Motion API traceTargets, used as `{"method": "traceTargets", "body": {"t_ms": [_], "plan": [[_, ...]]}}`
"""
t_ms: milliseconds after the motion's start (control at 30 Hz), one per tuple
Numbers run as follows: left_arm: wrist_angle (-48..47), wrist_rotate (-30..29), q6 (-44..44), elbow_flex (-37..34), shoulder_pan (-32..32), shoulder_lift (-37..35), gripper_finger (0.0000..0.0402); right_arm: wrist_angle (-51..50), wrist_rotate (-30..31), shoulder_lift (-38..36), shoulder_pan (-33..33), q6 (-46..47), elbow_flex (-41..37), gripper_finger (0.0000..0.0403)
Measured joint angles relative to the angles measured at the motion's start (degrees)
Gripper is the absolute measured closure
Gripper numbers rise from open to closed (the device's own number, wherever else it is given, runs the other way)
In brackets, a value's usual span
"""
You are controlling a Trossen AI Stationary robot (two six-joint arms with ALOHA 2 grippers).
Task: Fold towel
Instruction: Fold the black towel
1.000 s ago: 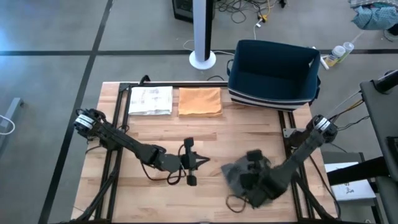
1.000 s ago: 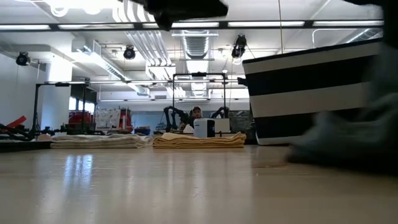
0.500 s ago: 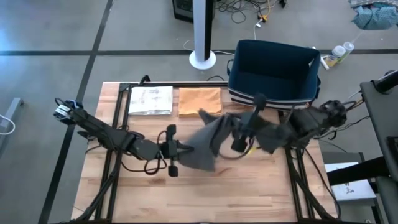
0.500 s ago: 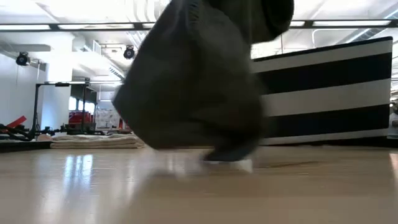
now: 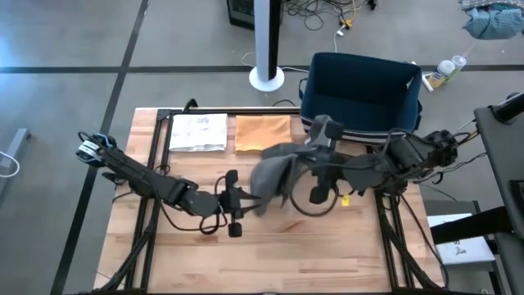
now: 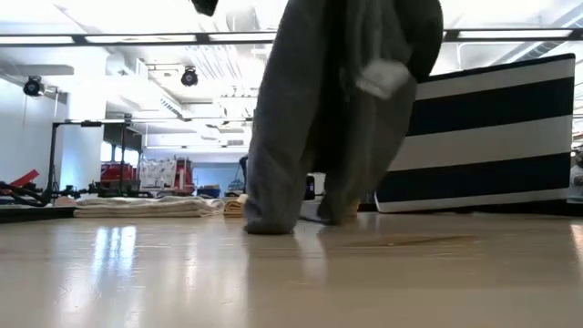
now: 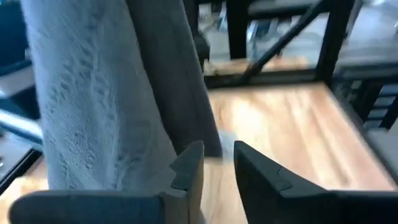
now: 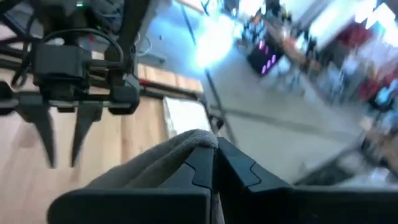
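While the grey towel (image 5: 274,176) is hanging in the air over the middle of the desk (image 5: 344,246), the right pincer (image 8: 213,163) is pinching it up high, fingers clamped tight on a fold of cloth, so the rest is draping down and its lower edge is just brushing the wood in the low view. That lift looks meant to let the cloth fall open and show a free edge. The left pincer (image 7: 217,163) is raised well above the desk just beside the hanging cloth, its fingers parted a little with nothing between them, seemingly lining up to catch that lower edge. Folded towels (image 5: 264,133) are waiting at the far side, next to the striped bin (image 5: 360,90).
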Motion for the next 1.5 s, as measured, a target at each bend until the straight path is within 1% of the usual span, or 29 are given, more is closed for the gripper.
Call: {"method": "traceTargets", "body": {"t_ms": [67, 167, 233, 333, 533, 667, 733, 867, 1000, 1067, 1100, 1233, 1300, 1400, 1500], "plan": [[1.61, 0.00, 2.64, 0.99, -0.83, -0.04, 0.0304, 4.08, -0.04, 0.02, 1.22, -6.49, 0.76, 0.0401], [3.50, 0.19, 5.63, 2.88, -1.60, -0.06, 0.0293, 13.02, -0.19, -0.13, 2.34, -15.62, 1.88, 0.0401], [4.41, 0.11, 5.32, 4.03, -1.45, 0.27, 0.0286, 17.93, 0.11, -0.33, 2.14, -19.85, 1.96, 0.0401], [4.18, -0.11, 3.60, 4.40, -0.86, 1.53, 0.0271, 20.83, 0.31, 0.02, 0.16, -23.51, 1.87, 0.0401], [6.82, -0.27, 0.54, 4.72, -0.04, 5.46, 0.0223, 20.90, 0.23, 1.49, -5.56, -23.38, 1.70, 0.0401], [5.13, -0.26, -1.33, 4.68, -0.20, 6.19, 0.0188, 19.23, 0.31, 2.27, -8.53, -23.78, 1.64, 0.0401], [2.67, 0.18, -2.48, 4.68, -0.59, 5.58, 0.0175, 17.42, 0.26, 2.27, -9.38, -23.41, 1.59, 0.0401], [-3.91, 3.97, -5.46, 4.68, -1.48, 3.03, 0.0162, 13.94, 0.37, 2.19, -10.27, -21.47, 1.61, 0.0401], [-3.51, 3.65, -6.81, 4.68, -1.45, 1.25, 0.0164, 11.21, 0.40, 2.21, -10.38, -19.91, 1.57, 0.0401], [-2.52, 0.91, -6.88, 4.68, -1.01, 1.27, 0.0165, 10.78, 0.66, 2.25, -10.38, -19.82, 1.57, 0.0401], [-2.55, -1.35, -6.96, 4.68, -0.79, 1.31, 0.0164, 10.76, 0.97, 2.27, -10.38, -19.82, 1.49, 0.0401], [-4.64, -12.64, -7.40, 4.57, -0.34, 2.03, 0.0150, 10.70, 1.73, 2.32, -10.38, -19.75, 0.97, 0.0401], [-5.18, -14.50, -7.13, 4.55, 0.05, 2.05, 0.0139, 10.68, 1.75, 2.32, -10.38, -19.69, 0.91, 0.0401], [-4.98, -12.93, -7.01, 4.54, 1.05, 2.58, 0.0122, 10.69, 1.78, 2.33, -10.38, -19.24, 0.91, 0.0401], [-3.80, -6.13, -6.99, 4.50, 2.71, 4.17, 0.0112, 10.68, 1.78, 2.34, -10.38, -19.20, 0.84, 0.0401]]}}
